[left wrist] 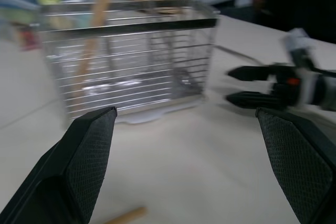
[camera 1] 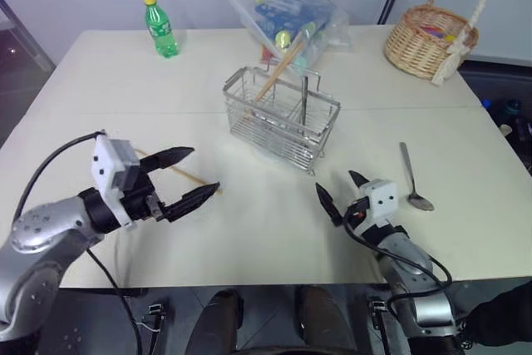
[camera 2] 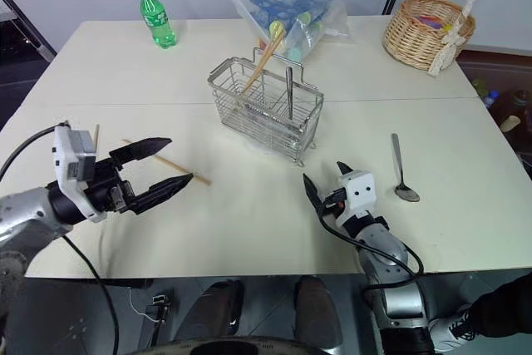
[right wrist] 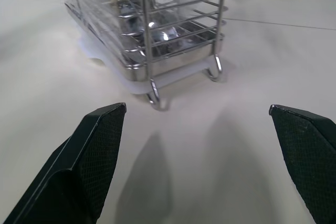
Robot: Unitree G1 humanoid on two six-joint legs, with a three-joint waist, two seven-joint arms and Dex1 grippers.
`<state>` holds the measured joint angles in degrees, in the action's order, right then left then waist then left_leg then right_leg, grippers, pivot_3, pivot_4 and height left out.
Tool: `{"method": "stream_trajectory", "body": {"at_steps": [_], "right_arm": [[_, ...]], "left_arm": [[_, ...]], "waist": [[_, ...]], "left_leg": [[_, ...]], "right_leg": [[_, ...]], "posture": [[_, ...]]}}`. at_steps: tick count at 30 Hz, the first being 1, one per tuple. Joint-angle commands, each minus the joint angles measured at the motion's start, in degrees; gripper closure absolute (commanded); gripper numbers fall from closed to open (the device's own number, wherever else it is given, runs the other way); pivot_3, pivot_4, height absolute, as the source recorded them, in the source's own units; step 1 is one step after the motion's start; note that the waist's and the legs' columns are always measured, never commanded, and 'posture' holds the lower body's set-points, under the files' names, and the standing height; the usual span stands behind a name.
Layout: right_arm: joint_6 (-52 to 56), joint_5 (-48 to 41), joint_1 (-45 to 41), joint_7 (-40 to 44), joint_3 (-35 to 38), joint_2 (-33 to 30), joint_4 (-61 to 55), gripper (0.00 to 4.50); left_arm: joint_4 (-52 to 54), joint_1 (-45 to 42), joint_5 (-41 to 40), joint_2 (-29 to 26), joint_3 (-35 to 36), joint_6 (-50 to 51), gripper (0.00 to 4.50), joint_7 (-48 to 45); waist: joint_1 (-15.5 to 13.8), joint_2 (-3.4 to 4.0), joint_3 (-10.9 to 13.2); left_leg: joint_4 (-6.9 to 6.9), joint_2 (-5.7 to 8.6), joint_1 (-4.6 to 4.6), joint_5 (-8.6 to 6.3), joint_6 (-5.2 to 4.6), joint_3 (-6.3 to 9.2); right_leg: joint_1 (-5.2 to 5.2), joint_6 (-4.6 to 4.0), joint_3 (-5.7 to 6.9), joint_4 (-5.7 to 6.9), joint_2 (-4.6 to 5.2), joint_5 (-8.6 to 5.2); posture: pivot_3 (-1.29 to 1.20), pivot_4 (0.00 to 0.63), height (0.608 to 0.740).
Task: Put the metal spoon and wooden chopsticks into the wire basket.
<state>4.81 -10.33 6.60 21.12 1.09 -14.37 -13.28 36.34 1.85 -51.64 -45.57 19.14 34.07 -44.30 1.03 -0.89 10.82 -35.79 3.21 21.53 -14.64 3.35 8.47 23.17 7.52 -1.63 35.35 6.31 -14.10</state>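
Nearest: left gripper (camera 1: 189, 177) w/ fingers wide apart, holding nothing, hovering over a chopstick (camera 2: 184, 168) lying flat on the table (camera 1: 249, 230), prob. lining up a pick. Right gripper (camera 1: 339, 191) also spread, empty, resting low facing the wire basket (camera 1: 281, 115). Spoon (camera 1: 413, 179) lies just to its right, untouched. Farther: basket already holds two chopsticks (camera 1: 279, 72) leaning upright (plus a metal utensil, type unclear).
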Motion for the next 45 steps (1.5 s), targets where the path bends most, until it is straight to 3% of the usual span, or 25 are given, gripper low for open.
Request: {"method": "stream_trajectory", "body": {"at_steps": [1,12,19,25,31,45], "right_arm": [[2.16,-1.78,-0.21,-0.5,2.89,-1.24,-3.62,0.0],[17.27,-8.08,-6.18,-2.23,14.95,-10.09,-14.16,0.0],[32.45,-15.1,-11.26,-5.51,25.15,-13.74,-6.95,0.0],[41.82,-17.45,-15.96,-2.47,26.03,-21.3,-1.37,0.0],[48.85,-18.44,-19.01,2.86,22.06,-27.71,2.52,0.0],[52.26,-15.99,-20.3,6.91,14.59,-30.91,5.89,0.0]], "left_arm": [[-1.1,-2.61,-2.69,-2.35,-2.49,1.3,0.05,-6.23],[-4.81,-5.17,-2.83,-0.01,-6.66,1.64,0.05,-10.58],[-4.51,-6.81,-4.81,1.1,-7.32,2.73,0.05,-11.03],[-4.1,-8.33,-5.99,2.61,-7.43,3.2,0.05,-9.93],[-3.31,-8.99,-4.32,2.82,-8.35,1.81,0.05,-10.34],[-3.44,-6.85,1.32,6.81,-9.16,-2.21,0.05,-7.7]], "waist": [[-0.06,0.0,0.0],[-0.26,0.09,0.05],[-0.32,0.1,0.06],[-0.04,0.18,0.08],[-0.22,0.18,0.08],[-0.34,0.18,0.08]], "left_leg": [[0.0,0.0,0.0,0.0,0.0,0.0],[0.01,-0.03,0.01,0.0,-0.01,-0.03],[-0.03,-0.02,0.03,0.0,-0.01,-0.05],[-0.02,-0.02,0.01,-0.01,-0.05,-0.16],[-0.1,-0.02,0.05,-0.04,-0.1,-0.18],[-0.12,-0.02,0.07,-0.05,-0.12,-0.21]], "right_leg": [[0.0,0.0,0.0,0.0,0.0,0.0],[0.01,0.0,-0.04,0.0,-0.03,0.0],[-0.01,-0.02,-0.05,-0.02,0.0,0.0],[0.02,-0.01,-0.15,-0.01,-0.01,0.01],[0.01,0.0,-0.16,-0.03,-0.01,0.01],[0.01,0.01,-0.17,-0.04,-0.01,0.02]], "posture": [[0.0,0.15,0.74],[0.0,0.15,0.74],[0.0,0.15,0.74],[0.0,0.15,0.74],[0.0,0.15,0.74],[0.0,0.15,0.74]]}}
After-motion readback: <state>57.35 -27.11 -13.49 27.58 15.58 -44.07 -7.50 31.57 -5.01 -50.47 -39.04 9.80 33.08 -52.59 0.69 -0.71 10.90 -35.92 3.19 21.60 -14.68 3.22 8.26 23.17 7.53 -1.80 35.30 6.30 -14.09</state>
